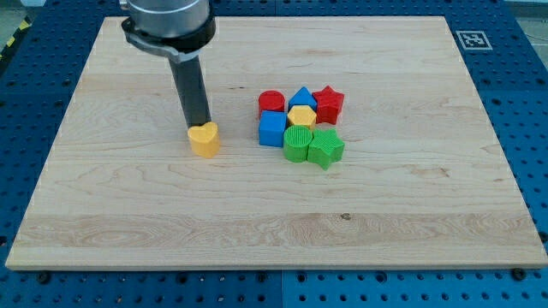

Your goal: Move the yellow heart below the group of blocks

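The yellow heart (205,139) lies on the wooden board (128,214), left of the middle. My tip (200,125) stands right at the heart's top edge, touching or nearly touching it. The group of blocks sits to the heart's right: a red cylinder (271,103), a blue triangular block (302,97), a red star (329,103), a blue cube (272,128), a yellow hexagon (301,116), a green round block (298,144) and a green star-like block (325,147). The heart is apart from the group, level with its lower row.
A black-and-white marker (472,39) is at the board's top right corner. Blue perforated table surface (531,128) surrounds the board.
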You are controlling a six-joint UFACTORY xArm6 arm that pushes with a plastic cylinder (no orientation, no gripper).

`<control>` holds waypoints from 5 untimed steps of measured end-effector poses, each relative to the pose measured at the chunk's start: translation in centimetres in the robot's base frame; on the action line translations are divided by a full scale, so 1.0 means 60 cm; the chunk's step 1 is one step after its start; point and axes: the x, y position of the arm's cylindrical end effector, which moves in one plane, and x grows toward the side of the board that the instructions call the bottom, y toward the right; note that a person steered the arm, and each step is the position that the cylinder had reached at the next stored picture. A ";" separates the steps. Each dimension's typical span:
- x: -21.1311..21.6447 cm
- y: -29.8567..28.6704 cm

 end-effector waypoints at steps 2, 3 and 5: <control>0.072 0.001; 0.108 -0.006; 0.146 0.003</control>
